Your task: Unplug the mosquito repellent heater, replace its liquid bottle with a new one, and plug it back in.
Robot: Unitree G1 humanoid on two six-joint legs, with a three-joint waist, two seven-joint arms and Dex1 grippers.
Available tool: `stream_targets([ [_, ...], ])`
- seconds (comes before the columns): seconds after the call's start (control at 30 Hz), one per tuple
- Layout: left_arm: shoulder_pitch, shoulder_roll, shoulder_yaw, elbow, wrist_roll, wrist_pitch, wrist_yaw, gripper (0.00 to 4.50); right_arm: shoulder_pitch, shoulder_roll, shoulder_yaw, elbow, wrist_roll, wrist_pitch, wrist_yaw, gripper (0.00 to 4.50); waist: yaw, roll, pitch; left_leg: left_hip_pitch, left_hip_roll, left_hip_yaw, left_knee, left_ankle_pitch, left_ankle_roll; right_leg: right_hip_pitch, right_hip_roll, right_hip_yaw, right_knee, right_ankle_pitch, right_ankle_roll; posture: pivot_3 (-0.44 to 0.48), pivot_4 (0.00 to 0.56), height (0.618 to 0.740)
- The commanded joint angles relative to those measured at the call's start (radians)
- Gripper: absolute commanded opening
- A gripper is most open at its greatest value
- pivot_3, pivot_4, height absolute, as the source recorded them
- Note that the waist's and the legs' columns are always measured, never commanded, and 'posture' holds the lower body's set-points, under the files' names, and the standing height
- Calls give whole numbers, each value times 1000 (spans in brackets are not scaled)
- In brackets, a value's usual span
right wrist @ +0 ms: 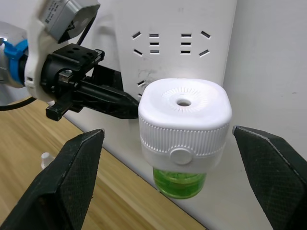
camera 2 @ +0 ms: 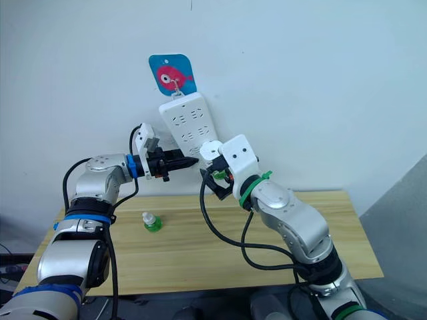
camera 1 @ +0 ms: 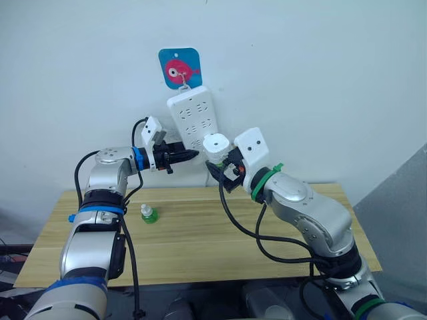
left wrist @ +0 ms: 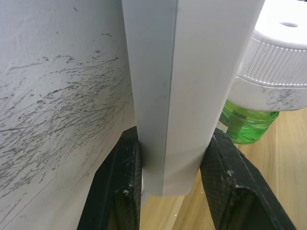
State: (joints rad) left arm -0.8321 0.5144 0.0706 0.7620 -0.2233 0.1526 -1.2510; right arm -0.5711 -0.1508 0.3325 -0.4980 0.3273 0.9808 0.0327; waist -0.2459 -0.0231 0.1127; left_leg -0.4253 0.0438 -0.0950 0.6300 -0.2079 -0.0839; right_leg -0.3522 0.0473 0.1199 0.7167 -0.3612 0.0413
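Under heater [right wrist: 184, 122] — bottle [right wrist: 180, 182], seemingly green-filled

- You see a white mosquito repellent heater [right wrist: 184, 123] with fine ribbing round its top, carrying a clear green liquid bottle [right wrist: 180, 183].
- Your power strip [camera 1: 192, 119] is white with dark slots.
- The wall plaque [camera 1: 180, 67] is blue with a pink fish.
- The spare bottle [camera 1: 148, 213] on your pale wood-grain table [camera 1: 200, 233] is green, white-capped.
- The gripper fingers [right wrist: 76, 179] are black.
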Motion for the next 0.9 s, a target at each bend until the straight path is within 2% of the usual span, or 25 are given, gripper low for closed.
stream_targets([
  [0.03, -1, -10, -4, -64, -20, 4, -2, 1304, -26, 28, -30, -14, -28, -2, -11, 4500, 0, 0, 0, 0, 0, 0, 0, 0, 0, 0, 0, 0, 0, 0, 0, -251, 88, 733],
  [0.3, 7, -14, -4, -89, -29, 22, 15, 1304, -40, 128, -50, 83, -58, -13, -16, 4500, -1, 0, 0, -1, 0, -4, 0, 1, -1, 0, 0, -3, 0, 0, 0, -246, 85, 733],
  [0.63, 23, -12, -1, -113, -33, 34, 24, 1304, -59, 186, -60, 155, -102, -79, -5, 4500, -2, 0, 0, -1, -1, -6, 0, 1, -1, 0, 0, -5, 1, 0, 0, -240, 82, 733],
  [0.73, 23, -11, -1, -112, -34, 33, 26, 1304, -68, 187, -61, 175, -113, -96, 0, 3933, -2, 1, 0, -1, -1, -6, 0, 2, -1, 0, 0, -6, 1, 0, 0, -240, 82, 733],
  [0.83, 24, -11, 1, -109, -36, 33, 30, 1304, -72, 187, -64, 184, -121, -102, 9, 2956, -2, 1, 0, -1, -1, -6, 0, 2, -2, 0, 0, -6, 1, 0, 0, -240, 82, 733],
  [0.9, 24, -13, 6, -106, -39, 39, 39, 1304, -73, 186, -68, 180, -118, -94, 18, 2964, -3, 1, 0, -1, -1, -6, 0, 2, -2, 0, 0, -6, 1, 0, 0, -240, 82, 733],
])
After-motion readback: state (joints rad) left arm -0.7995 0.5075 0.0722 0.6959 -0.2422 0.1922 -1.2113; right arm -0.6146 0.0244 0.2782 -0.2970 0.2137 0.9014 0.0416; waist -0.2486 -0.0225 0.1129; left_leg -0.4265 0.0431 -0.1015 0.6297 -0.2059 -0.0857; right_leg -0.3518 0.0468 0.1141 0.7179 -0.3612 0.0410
